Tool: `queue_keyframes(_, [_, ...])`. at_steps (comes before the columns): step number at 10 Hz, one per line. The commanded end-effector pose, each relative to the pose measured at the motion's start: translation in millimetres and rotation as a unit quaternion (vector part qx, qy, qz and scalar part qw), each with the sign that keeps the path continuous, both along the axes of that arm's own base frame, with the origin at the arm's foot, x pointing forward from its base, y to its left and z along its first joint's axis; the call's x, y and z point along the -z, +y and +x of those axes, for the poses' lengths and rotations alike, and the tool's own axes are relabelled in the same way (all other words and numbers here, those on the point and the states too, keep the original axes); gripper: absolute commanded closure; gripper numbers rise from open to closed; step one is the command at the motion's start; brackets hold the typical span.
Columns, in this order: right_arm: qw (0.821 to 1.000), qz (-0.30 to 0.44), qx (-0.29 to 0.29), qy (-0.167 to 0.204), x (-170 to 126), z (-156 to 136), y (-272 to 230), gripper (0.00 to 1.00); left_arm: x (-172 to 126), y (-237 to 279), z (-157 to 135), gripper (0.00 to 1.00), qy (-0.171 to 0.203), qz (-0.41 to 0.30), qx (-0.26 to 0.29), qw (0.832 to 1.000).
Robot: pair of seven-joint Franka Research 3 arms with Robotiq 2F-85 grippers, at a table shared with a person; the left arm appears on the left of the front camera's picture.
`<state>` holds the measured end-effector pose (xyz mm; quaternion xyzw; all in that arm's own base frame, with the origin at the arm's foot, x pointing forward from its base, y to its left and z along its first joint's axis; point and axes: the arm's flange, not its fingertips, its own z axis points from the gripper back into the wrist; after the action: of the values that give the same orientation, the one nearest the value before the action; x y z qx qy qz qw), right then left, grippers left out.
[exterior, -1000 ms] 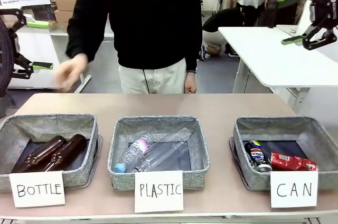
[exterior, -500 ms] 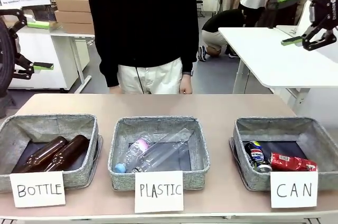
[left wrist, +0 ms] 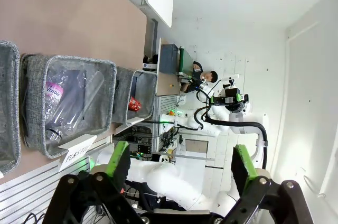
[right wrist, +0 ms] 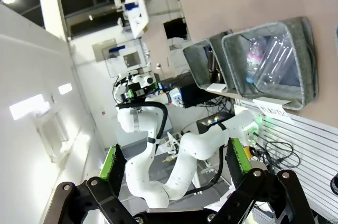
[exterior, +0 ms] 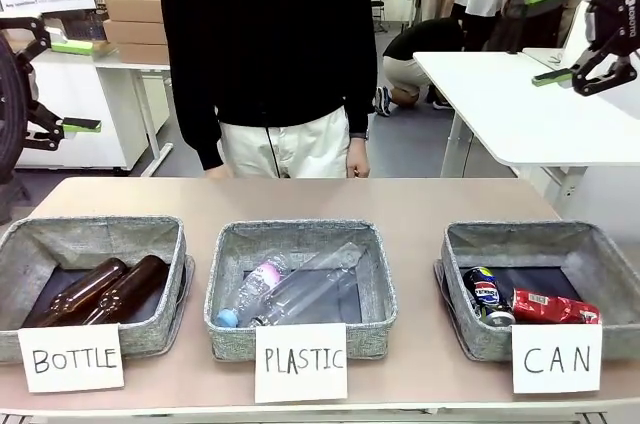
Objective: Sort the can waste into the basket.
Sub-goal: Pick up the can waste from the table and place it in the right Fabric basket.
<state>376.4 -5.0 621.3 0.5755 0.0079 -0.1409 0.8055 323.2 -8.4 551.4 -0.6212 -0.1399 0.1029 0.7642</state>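
Already both cans (exterior: 512, 300) lie inside the basket (exterior: 462, 256).

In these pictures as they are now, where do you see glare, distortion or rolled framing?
Front view: even light, sharp; the red dented can and the silver and dark blue can read clearly in the grey woven basket carded CAN. Left wrist view: rolled sideways, bright white wall, wide-angle bending; open left gripper. Right wrist view: also rolled, lamp glare at top left; open right gripper.
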Motion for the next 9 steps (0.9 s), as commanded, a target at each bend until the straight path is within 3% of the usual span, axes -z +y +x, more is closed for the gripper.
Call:
queue_keyframes(1, [1.0, -0.001, -0.004, 0.003, -0.8, -0.5, 0.9, 0.0, -0.8, -1.5, -1.2, 0.0, 0.003, -0.007, 0.001, 1.0])
queue_keyframes(9, [1.0, -0.001, -0.004, 0.003, -0.8, -0.5, 0.9, 0.0, -0.8, -1.5, -1.2, 0.0, 0.003, -0.007, 0.001, 1.0])
